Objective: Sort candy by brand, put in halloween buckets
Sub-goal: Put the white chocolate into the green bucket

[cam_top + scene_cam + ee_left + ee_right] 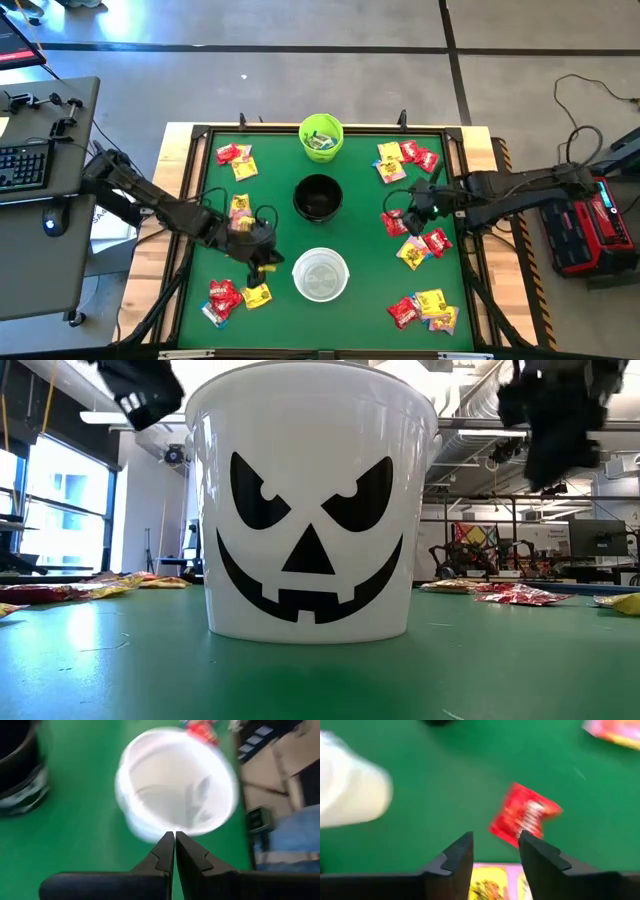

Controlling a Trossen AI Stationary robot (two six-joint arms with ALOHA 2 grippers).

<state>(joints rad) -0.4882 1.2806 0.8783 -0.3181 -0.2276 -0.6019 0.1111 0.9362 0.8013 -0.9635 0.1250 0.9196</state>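
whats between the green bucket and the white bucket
The black bucket stands between them: in the high view the three sit in a row down the middle of the mat, green bucket at the far edge, white bucket nearest.

A green-topped table (200, 200) with a wooden border is seen from above. Down its middle, three buckets are set in a row: lime green (321, 137), black (318, 197), white (320, 274). Clusters of red and yellow candy (236, 159) are scattered along both sides.
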